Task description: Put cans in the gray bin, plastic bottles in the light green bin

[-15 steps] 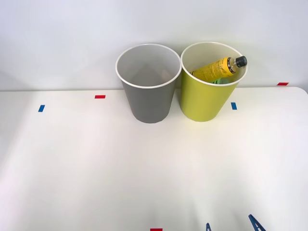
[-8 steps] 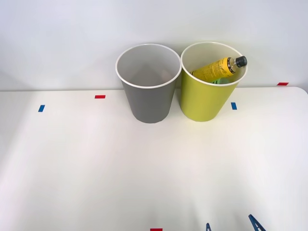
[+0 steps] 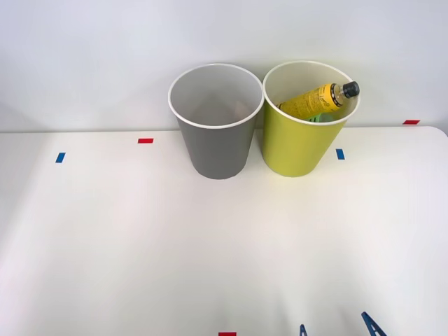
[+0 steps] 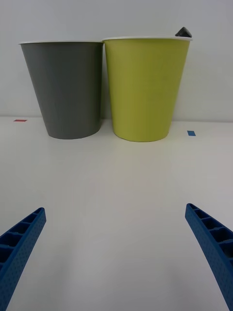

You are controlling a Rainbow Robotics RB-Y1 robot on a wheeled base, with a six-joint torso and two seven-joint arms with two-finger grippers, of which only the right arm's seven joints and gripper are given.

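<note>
Yellow-labelled plastic bottle [image 3: 316, 100]: leaning inside light green bin [image 3: 297, 143], black cap over its white rim; dark print unreadable. Gray bin [image 3: 215, 143]: touching the light green bin, on its left. Right claw [image 4: 116, 252]: spread wide, holding nothing, low over white surface [image 3: 210, 245], well short of the light green bin.

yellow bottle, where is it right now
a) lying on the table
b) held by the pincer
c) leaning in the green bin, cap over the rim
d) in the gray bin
c: the yellow bottle leans inside the green bin, its black cap poking past the white rim; the gray bin stands beside it.
</note>
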